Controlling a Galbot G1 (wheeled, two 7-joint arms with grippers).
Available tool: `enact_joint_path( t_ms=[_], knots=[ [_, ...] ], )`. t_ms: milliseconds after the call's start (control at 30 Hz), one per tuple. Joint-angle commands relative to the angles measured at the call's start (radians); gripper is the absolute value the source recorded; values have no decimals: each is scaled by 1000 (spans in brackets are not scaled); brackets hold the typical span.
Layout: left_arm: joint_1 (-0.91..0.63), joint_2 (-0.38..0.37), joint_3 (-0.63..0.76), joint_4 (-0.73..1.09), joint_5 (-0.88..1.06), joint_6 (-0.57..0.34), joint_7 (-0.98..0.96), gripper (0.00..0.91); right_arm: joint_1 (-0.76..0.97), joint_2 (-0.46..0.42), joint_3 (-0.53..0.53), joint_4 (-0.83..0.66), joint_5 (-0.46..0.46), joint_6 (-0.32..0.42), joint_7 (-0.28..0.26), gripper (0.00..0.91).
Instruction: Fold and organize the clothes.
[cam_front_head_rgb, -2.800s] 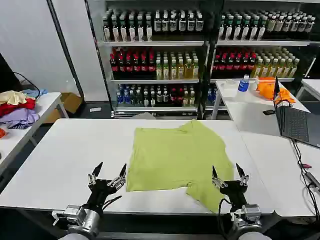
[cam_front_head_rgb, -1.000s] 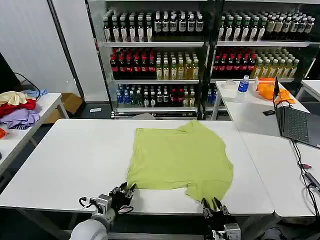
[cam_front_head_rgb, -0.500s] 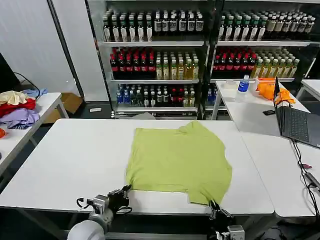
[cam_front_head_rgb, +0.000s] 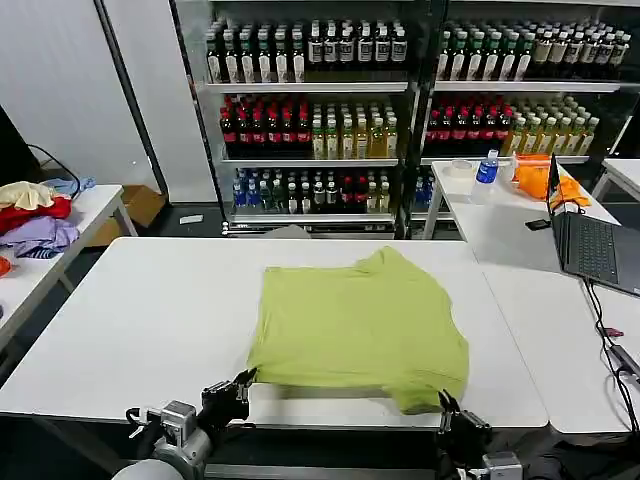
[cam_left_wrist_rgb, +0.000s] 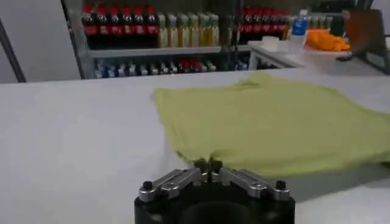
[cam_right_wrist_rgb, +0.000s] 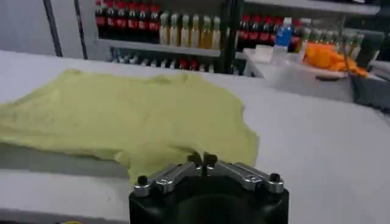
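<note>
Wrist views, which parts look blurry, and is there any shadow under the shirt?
Left wrist view: the shirt and shelves are soft, the left gripper sharper. Right wrist view: a shadow band lies under the shirt's near edge, left of the right gripper.

This is looking like a robot test lab dressed up as a shop. At twelve o'clock, tall dark shelving (cam_front_head_rgb: 400, 90) is carrying neat rows of bottled drinks (cam_front_head_rgb: 310, 135), sorted by colour as in a store. White desks (cam_front_head_rgb: 150, 310) are standing on a plain grey floor, and at three o'clock an open laptop (cam_front_head_rgb: 590, 245) is sitting with its cables trailing. At nine o'clock a side desk is holding a garment pile (cam_front_head_rgb: 35, 215).
</note>
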Motion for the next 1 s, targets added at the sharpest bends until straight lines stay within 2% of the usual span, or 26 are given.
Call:
enact_joint_path(
  t_ms=[33,467,1000],
  knots=[
    [7,14,-20,-32,-6,-15,0,30,57,-32,37,-4,-5,9,-1,0],
    [-218,29,65,136,-36,-17,-3,30,352,-154,-57,-196,13,30,-19,0],
    [-335,6,163,295,8,-12,-12,40,530,-188,-142,-416,-61,78,-73,0]
  ],
)
